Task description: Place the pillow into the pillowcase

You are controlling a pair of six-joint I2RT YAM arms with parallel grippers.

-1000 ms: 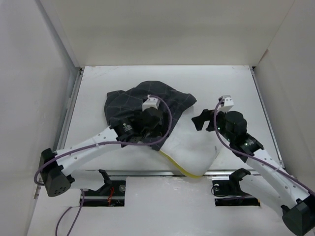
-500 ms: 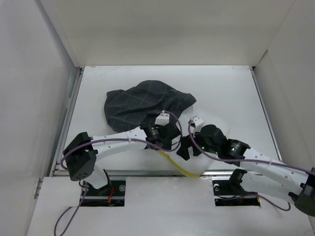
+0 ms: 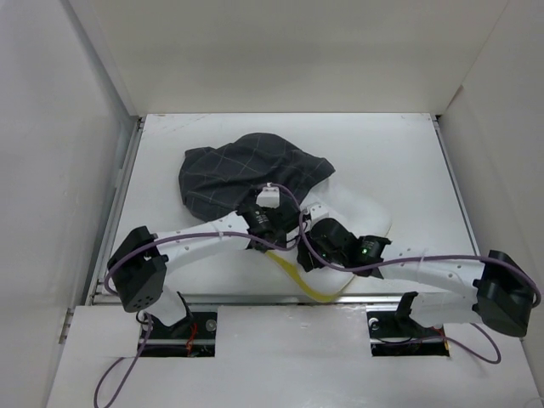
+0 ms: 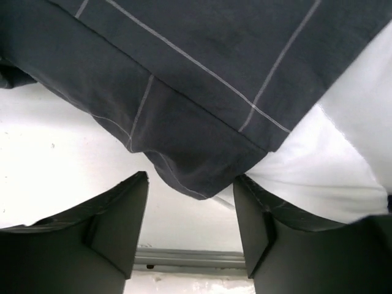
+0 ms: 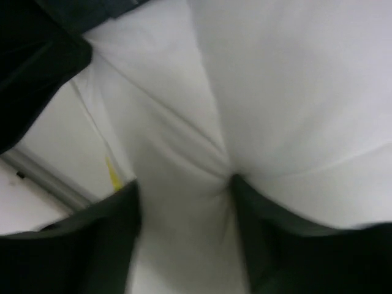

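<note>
The dark grid-patterned pillowcase [image 3: 242,170] lies bunched at the table's middle left, over the far-left end of the white pillow [image 3: 361,217]. The pillow's yellow piped edge [image 3: 297,279] shows near the front. My left gripper [image 3: 270,231] hovers at the pillowcase opening. In its wrist view it [image 4: 190,180] is open, and the hem corner of the pillowcase [image 4: 196,135] dips between the fingertips, with pillow [image 4: 331,177] showing at right. My right gripper [image 3: 308,252] presses into the pillow's near-left part. Puckered white pillow cloth [image 5: 184,159] is gathered in my right gripper [image 5: 184,184].
White walls enclose the table on three sides. A metal rail [image 3: 255,299] runs along the table's front edge, close below both grippers. The two arms nearly touch each other over the pillow. Purple cables loop off both wrists.
Both arms came down: the left stayed near the pillowcase opening, the right crossed from the pillow's right side to its near left. Both sets of jaws narrowed.
</note>
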